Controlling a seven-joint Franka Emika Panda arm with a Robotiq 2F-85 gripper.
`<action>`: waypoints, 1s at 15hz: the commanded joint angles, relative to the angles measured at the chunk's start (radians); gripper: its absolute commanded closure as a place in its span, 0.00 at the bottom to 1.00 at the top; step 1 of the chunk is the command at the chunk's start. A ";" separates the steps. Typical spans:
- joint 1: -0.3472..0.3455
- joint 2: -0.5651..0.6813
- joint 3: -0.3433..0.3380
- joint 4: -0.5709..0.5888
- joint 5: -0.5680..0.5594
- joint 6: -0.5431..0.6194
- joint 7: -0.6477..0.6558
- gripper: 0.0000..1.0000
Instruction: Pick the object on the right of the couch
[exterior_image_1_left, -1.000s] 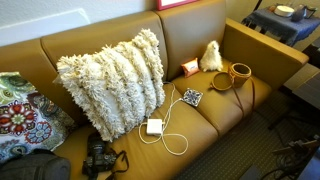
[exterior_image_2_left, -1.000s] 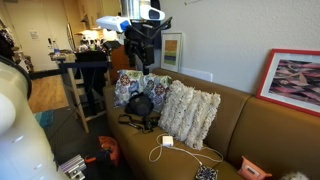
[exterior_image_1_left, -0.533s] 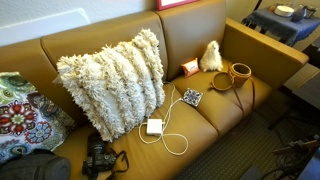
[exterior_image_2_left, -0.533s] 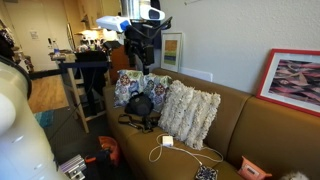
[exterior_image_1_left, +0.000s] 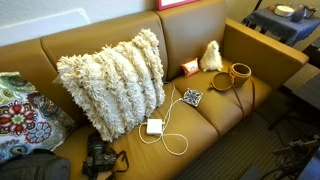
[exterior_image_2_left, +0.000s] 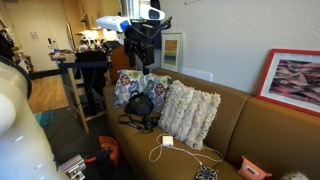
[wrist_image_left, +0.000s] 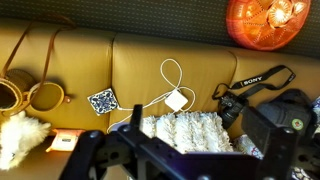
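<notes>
Approach stage: gripper (wrist_image_left: 190, 148), fingers apart, hung high above the couch's (exterior_image_1_left: 200, 40) middle; next, cross toward basket (exterior_image_1_left: 240, 72).

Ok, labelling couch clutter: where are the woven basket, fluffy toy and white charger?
woven basket (exterior_image_1_left: 240, 73), in an exterior view, on its dark inside
fluffy toy (exterior_image_1_left: 210, 56), in an exterior view, mid-body
white charger (exterior_image_1_left: 154, 126), in an exterior view, top face

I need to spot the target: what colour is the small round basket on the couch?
Tan-brown basket, dark inside; clearest in an exterior view.
</notes>
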 joint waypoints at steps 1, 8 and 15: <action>-0.010 0.001 0.008 0.002 0.006 -0.003 -0.005 0.00; -0.009 0.001 0.008 0.003 0.006 -0.002 -0.005 0.00; -0.009 0.001 0.008 0.003 0.006 -0.002 -0.005 0.00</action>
